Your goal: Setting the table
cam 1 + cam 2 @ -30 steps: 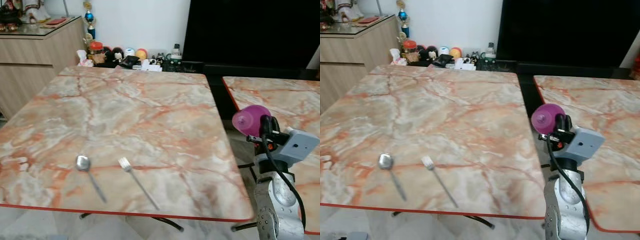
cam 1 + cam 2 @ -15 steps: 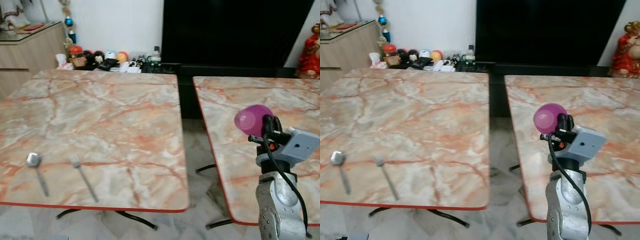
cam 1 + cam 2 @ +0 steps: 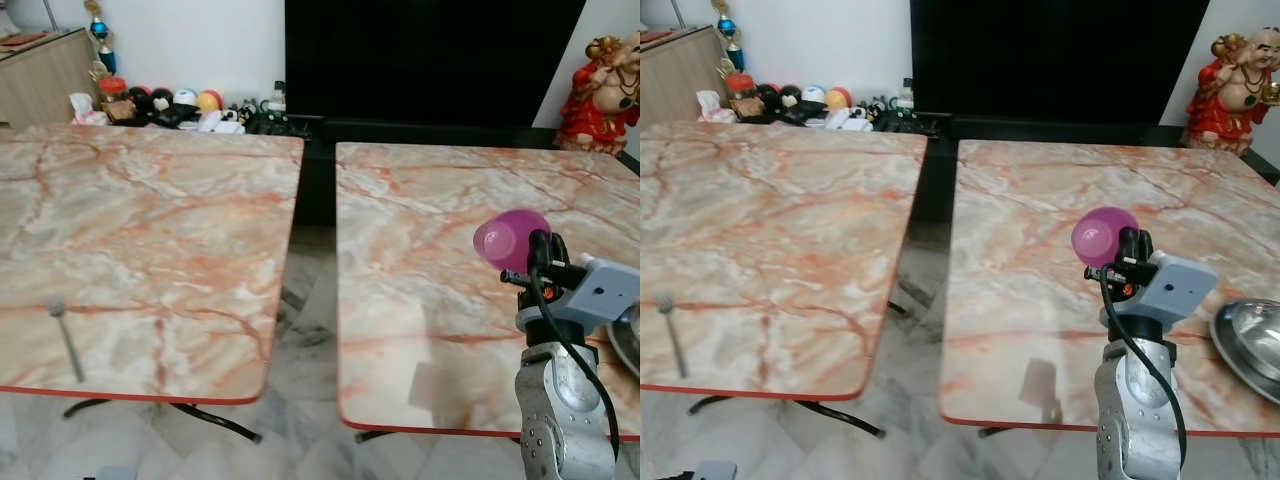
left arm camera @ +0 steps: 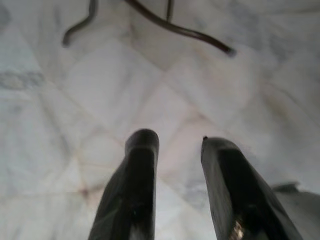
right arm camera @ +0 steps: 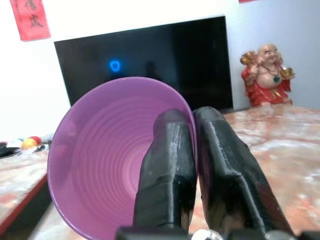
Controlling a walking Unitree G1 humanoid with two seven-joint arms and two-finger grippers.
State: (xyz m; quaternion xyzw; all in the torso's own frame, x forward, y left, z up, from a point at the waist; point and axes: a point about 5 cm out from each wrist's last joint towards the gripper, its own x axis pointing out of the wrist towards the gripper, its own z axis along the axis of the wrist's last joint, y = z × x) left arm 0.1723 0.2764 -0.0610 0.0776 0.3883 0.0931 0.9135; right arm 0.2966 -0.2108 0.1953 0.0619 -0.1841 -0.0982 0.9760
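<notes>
Two orange-veined marble tables (image 3: pixel 160 240) on pale tiled floor (image 3: pixel 300 330), black TV screen (image 3: pixel 430 55) behind | view swung right, spoon gone (fork (image 3: pixel 66 340) remains) | right gripper (image 5: pixel 192 150) clamps translucent purple plastic cup (image 3: pixel 1102 235) rim, above right table | left gripper (image 4: pixel 177 155) fingers apart

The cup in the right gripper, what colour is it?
Purple cup, pinched at its rim by the right gripper; clearest in the right wrist view.
</notes>
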